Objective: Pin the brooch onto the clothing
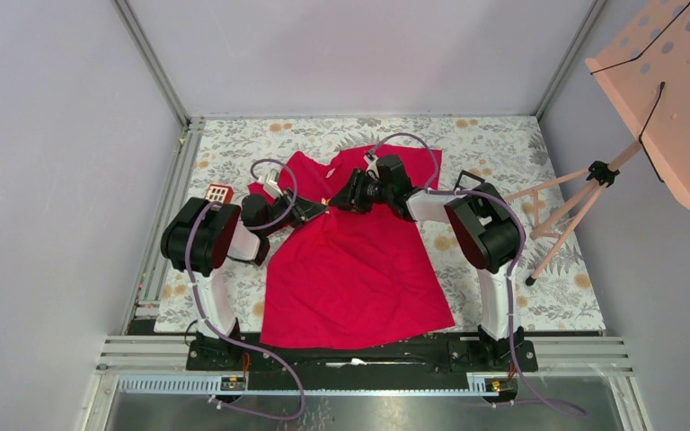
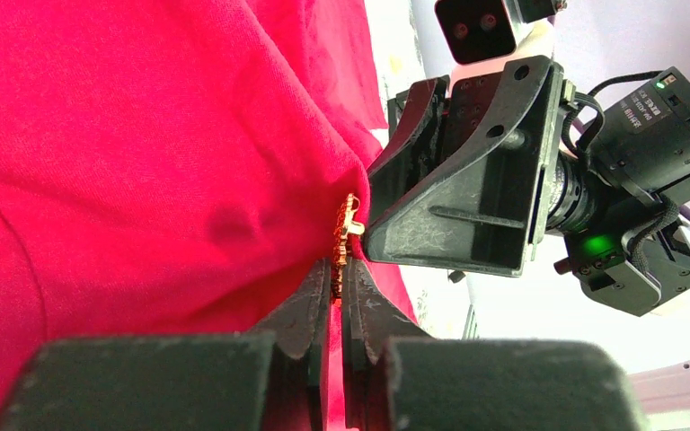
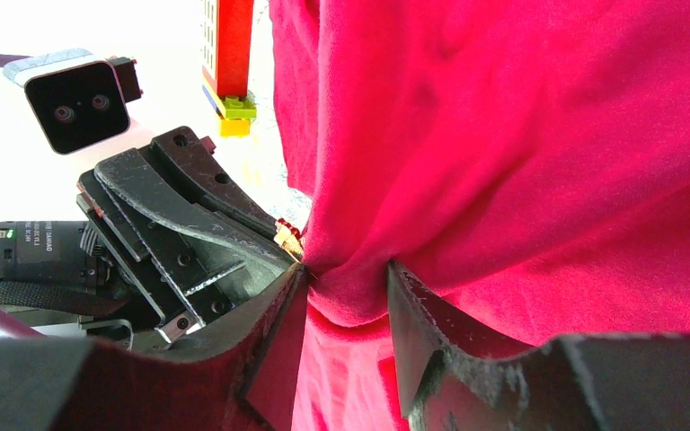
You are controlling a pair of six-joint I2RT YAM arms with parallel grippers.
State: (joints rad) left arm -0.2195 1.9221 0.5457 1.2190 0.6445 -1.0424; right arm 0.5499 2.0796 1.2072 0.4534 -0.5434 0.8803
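Brooch (image 2: 348, 229) sits right at a bunched red T-shirt (image 2: 144, 135) fold squeezed by the right pincer (image 3: 346, 287), pinched tight at the tips of the left pincer (image 2: 337, 274).

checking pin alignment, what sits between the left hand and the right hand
The brooch, pinched by the left hand, against a fold of the red T-shirt that the right hand grips; clearest in the left wrist view.

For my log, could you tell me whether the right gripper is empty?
No, the right gripper has a bunched fold of the shirt pinched between its fingers.
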